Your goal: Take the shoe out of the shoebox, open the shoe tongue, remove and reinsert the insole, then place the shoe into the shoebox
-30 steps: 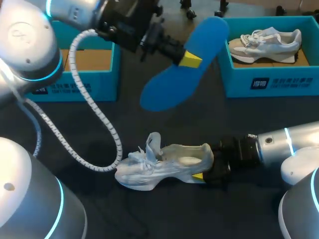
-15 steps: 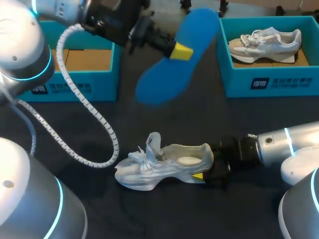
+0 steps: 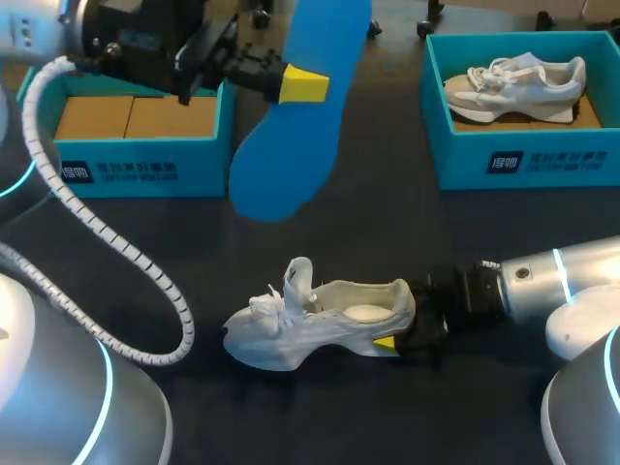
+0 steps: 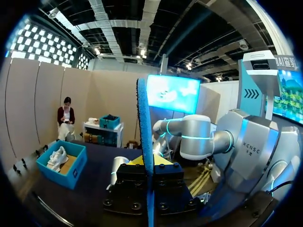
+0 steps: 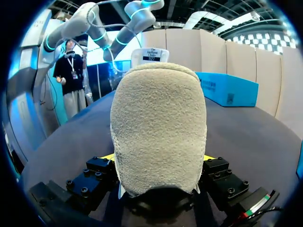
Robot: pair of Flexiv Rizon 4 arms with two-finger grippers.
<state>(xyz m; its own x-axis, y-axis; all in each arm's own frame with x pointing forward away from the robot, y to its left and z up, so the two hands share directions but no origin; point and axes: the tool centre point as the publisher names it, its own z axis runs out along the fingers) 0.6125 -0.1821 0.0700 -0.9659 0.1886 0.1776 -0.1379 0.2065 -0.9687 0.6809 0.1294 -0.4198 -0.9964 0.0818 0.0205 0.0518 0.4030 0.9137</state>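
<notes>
Blue insole (image 3: 287, 145), clamped in left claw (image 3: 304, 85), is swinging up and leftward, farther from shoe (image 3: 310, 327). Shoe is lying on counter (image 3: 387, 232), heel pinched in right claw (image 3: 399, 337), apparently unmoved. Removal is looking done; reinsertion is coming next.

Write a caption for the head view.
Left tool holds blue insole up; right tool grips white shoe by its heel.

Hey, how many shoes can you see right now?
2. One pale lace-up sneaker lies on the black table, heel held between the right gripper's fingers; a second pale sneaker sits in the teal shoebox at the far right. The left teal box is partly hidden.
</notes>
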